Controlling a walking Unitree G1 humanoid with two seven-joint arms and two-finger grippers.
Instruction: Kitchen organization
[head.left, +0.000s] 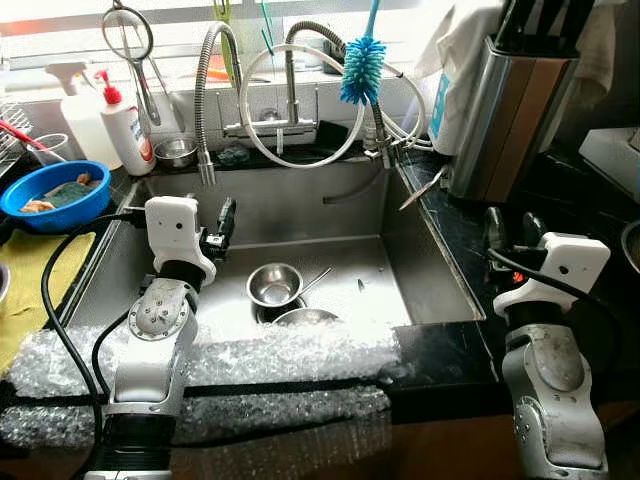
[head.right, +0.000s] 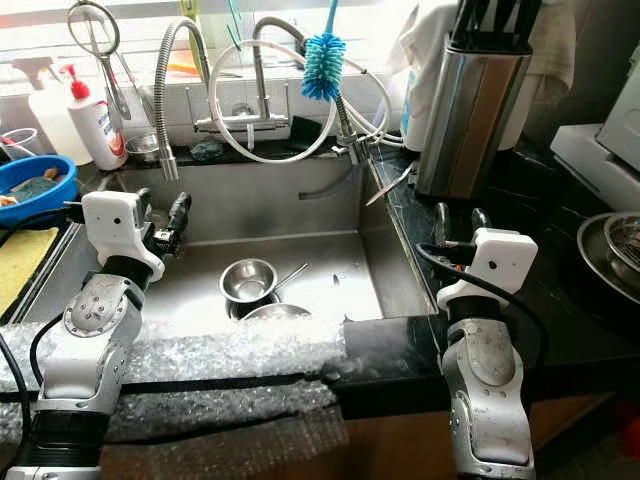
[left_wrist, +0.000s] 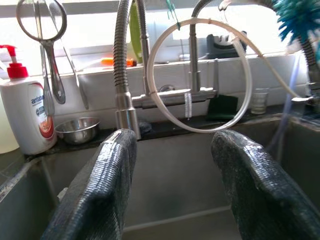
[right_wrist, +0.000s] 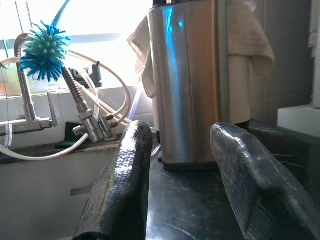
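A small steel bowl (head.left: 273, 283) stands upright on the floor of the steel sink (head.left: 430, 280), with a spoon handle (head.left: 316, 281) sticking out beside it. The rim of a second steel dish (head.left: 305, 317) shows just in front of it. My left gripper (head.left: 222, 224) hovers open over the sink's left side, above and left of the bowl, pointing at the faucet (left_wrist: 125, 100), with nothing between its fingers (left_wrist: 100, 190). My right gripper (head.left: 510, 230) is open over the black counter (head.left: 455, 350) right of the sink, facing the steel knife block (right_wrist: 187, 80).
A blue basin (head.left: 52, 195) with a sponge and a yellow cloth (head.left: 40, 275) lie to the left. A soap bottle (head.left: 127, 128) and a small steel bowl (head.left: 176, 152) stand along the back ledge, and a blue brush hangs by the faucet. Bubble wrap (head.left: 290, 355) covers the front edge.
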